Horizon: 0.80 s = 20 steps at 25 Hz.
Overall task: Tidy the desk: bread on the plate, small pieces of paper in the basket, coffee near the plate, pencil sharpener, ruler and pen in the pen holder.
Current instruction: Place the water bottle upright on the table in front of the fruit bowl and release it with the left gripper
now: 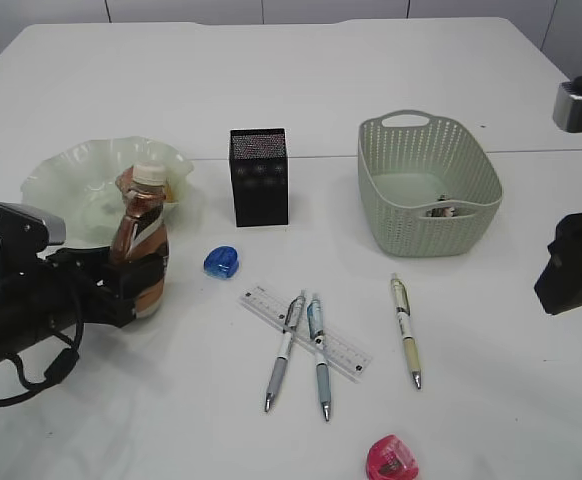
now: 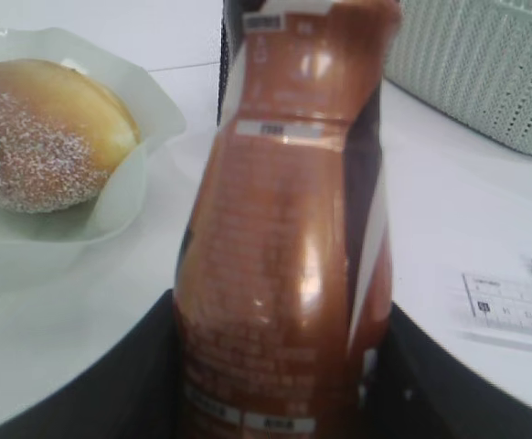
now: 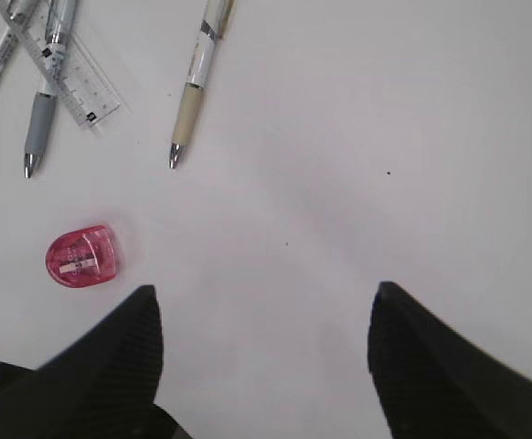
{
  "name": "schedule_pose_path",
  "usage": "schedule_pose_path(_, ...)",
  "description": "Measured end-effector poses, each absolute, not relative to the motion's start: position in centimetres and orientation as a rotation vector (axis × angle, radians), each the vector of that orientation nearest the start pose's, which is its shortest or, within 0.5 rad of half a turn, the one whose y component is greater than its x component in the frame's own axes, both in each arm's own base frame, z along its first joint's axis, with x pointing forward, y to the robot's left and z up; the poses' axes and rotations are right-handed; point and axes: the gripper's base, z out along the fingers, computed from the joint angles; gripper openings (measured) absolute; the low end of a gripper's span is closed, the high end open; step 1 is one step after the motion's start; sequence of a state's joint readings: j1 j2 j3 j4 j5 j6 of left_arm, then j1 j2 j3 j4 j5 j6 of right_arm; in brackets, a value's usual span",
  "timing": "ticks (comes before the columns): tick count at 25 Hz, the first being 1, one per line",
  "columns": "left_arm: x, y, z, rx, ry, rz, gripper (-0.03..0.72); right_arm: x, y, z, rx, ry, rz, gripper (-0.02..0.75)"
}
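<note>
Leftmost, the left gripper [image 1: 139, 285] pinches the coffee bottle [image 1: 142, 240] upright just beside the plate [image 1: 66, 175] holding the bread [image 2: 42, 133], seemingly to park it there. Centre: blue sharpener [image 1: 222, 262], pen holder [image 1: 259, 176], ruler [image 1: 306, 331] under two pens; the basket [image 1: 426, 185] probably holds paper scraps. The right gripper [image 3: 266, 357] hovers spread and empty near the pink sharpener [image 3: 81, 257].

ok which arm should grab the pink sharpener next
Right. Its hand is open and empty above bare table, with the pink sharpener close by. The left hand is shut on the coffee beside the plate.
</note>
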State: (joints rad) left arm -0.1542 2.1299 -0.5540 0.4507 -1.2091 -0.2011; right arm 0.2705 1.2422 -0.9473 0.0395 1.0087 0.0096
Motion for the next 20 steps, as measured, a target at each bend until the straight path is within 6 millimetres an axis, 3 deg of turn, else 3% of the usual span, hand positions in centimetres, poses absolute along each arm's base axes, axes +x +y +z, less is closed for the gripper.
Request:
schedule_pose_path(7, 30.2, -8.5, 5.4, 0.430, 1.779, -0.512, 0.388, 21.8, 6.4, 28.7, -0.342, 2.768, 0.122, 0.517)
schedule_pose_path(20, 30.2, -8.6, 5.3, 0.459, 1.753, -0.491, 0.446, 22.0, 6.4, 28.8, -0.339, 2.749, 0.125, 0.516)
